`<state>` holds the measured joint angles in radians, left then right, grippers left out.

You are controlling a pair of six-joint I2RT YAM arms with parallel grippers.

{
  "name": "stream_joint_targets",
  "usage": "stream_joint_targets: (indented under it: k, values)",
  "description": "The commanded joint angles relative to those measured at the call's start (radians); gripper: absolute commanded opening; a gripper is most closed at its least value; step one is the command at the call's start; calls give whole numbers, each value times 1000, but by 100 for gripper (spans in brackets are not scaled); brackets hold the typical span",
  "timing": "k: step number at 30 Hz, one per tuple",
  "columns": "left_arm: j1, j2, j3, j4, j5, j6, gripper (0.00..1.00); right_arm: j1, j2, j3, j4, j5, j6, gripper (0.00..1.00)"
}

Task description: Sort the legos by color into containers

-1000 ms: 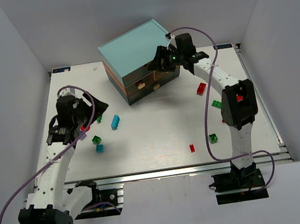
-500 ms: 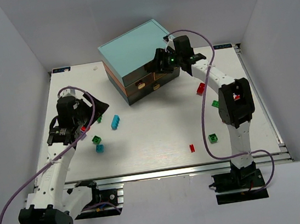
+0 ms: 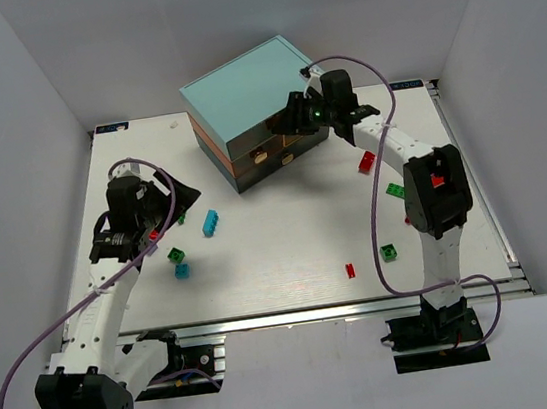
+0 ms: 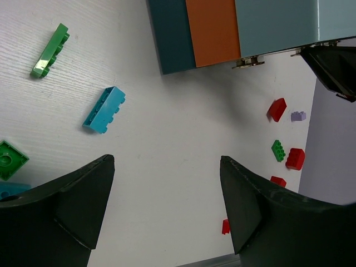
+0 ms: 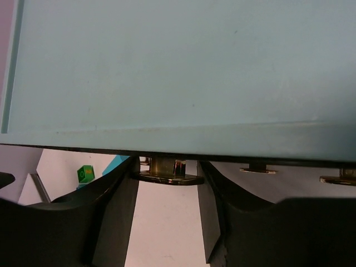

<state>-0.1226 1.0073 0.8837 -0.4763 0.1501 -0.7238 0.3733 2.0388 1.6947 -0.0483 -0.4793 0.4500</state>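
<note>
The chest [image 3: 239, 93] with a light-teal top stands at the back; its teal and orange drawer fronts [image 4: 211, 30] face the table. My right gripper [image 3: 304, 115] is at the upper right drawer, and its jaws close on both sides of a tan knob [image 5: 167, 177] under the teal top [image 5: 178, 67]. My left gripper [image 4: 167, 161] is open and empty above the table's left part. Near it lie a cyan brick [image 4: 104, 109], a flat green brick [image 4: 50, 50] and a green brick [image 4: 10, 158]. Red [image 3: 367, 161] and green [image 3: 394, 190] bricks lie on the right.
More bricks lie scattered: green [image 3: 389, 252] and red [image 3: 351, 270] near the front right, cyan [image 3: 181, 271] and green [image 3: 176, 255] at the left. A lilac brick [image 4: 298, 116] lies by a red one [image 4: 276, 109]. White walls enclose the table.
My right gripper has stayed in about the same place at the chest's front. The left arm has barely moved.
</note>
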Motion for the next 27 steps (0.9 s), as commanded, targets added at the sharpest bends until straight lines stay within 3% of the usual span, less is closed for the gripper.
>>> stream_joint_targets:
  k: [1,12,22,26,27]
  values:
    - [0,-4,-9,25,11,-9,86,-36,-83,-32,74,36,-82,22]
    - [0,73,-3,36,-29,-2,87,-54,-218,-254,111,18,-97,21]
    - [0,252,89,5,-121,78,95,-91,-335,-397,100,-8,-129,23]
    - [0,350,156,-31,-198,136,95,-100,-348,-415,99,-13,-135,27]
    - [0,394,167,-47,-214,167,95,-105,-348,-418,99,-21,-137,33]
